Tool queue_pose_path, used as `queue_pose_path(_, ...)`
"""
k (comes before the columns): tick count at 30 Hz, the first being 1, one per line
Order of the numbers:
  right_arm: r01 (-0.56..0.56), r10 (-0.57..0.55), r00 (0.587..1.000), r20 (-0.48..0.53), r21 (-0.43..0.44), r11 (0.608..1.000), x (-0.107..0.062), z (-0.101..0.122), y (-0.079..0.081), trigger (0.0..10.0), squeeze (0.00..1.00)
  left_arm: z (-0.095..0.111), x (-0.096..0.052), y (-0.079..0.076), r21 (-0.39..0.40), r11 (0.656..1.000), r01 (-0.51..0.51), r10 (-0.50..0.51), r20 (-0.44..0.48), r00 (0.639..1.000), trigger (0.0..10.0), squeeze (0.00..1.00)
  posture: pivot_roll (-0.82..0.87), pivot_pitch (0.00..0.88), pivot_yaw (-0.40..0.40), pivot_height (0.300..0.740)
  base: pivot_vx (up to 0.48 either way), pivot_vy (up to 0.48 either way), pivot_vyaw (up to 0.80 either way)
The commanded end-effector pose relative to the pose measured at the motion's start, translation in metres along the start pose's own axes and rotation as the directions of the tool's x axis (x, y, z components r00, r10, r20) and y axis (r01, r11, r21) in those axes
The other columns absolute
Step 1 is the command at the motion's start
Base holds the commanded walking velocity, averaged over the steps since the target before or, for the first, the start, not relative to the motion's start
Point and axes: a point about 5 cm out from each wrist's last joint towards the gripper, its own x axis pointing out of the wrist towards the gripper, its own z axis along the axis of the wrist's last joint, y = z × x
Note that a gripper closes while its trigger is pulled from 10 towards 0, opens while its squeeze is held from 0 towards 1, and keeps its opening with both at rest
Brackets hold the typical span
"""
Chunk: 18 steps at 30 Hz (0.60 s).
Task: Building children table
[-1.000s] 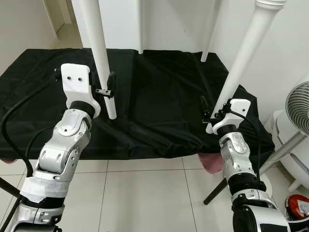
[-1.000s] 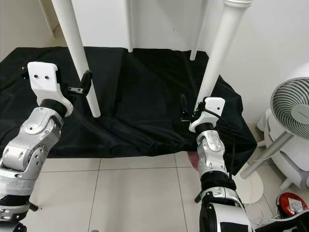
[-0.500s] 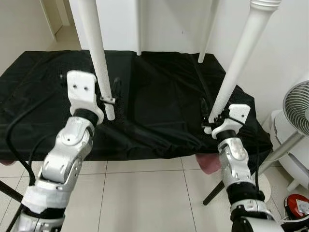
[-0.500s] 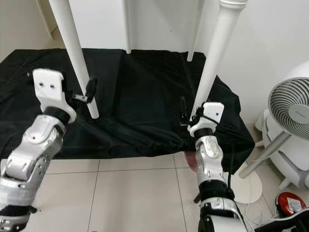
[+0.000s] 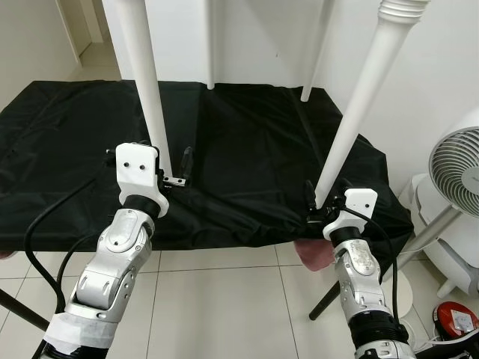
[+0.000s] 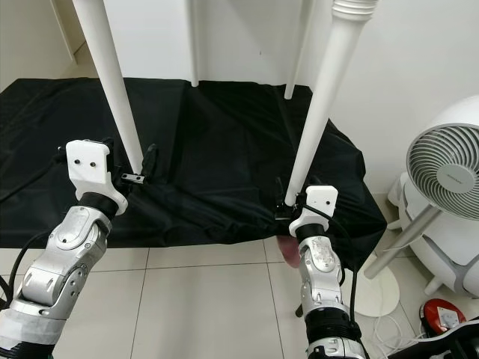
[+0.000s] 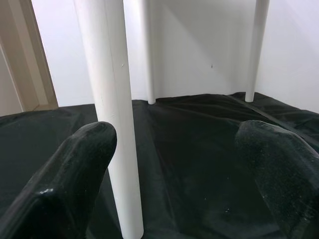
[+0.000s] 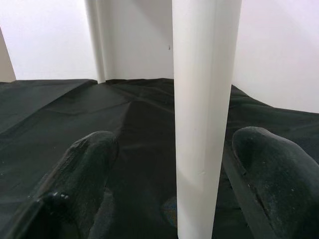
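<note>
Four white table legs stand up from a surface draped in black cloth (image 5: 247, 142). My left gripper (image 5: 174, 169) is open beside the front left leg (image 5: 150, 97), well above the cloth. In the left wrist view that leg (image 7: 115, 114) stands next to one finger (image 7: 75, 179), and the other finger (image 7: 279, 169) is far from it. My right gripper (image 5: 320, 203) is open around the foot of the slanting front right leg (image 5: 359, 112). In the right wrist view this leg (image 8: 204, 114) rises between the two spread fingers without touching either. Two rear legs (image 5: 208, 45) stand by the wall.
A white standing fan (image 5: 458, 170) with its pole and round base is at the right. A pink object (image 5: 318, 253) peeks from under the cloth's front edge. A red item (image 5: 461, 318) lies on the tiled floor (image 5: 224, 307). A white wall is close behind.
Both grippers have sunk a little way down along their legs. The head camera has shifted a little as well.
</note>
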Motion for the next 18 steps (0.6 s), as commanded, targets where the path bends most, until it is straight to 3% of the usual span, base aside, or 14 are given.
queue_pose_path(1, 0.006, -0.006, 1.000, 0.011, -0.001, 1.000, 0.0035, 0.0029, -0.0023, 10.0, 0.00, 0.0023, 0.0028, -0.0031, 0.004, 0.997, 0.071, -0.072, 0.003, 0.997, 10.0, 0.00, 0.05, 0.000, -0.141, 0.740, 0.000, 0.000, 0.00)
queue_pose_path(18, 0.006, -0.006, 1.000, 0.011, -0.001, 1.000, 0.0035, 0.0029, -0.0023, 10.0, 0.00, 0.0023, 0.0028, -0.0031, 0.004, 0.997, 0.071, -0.072, 0.003, 0.997, 10.0, 0.00, 0.05, 0.000, -0.141, 0.740, 0.000, 0.000, 0.00)
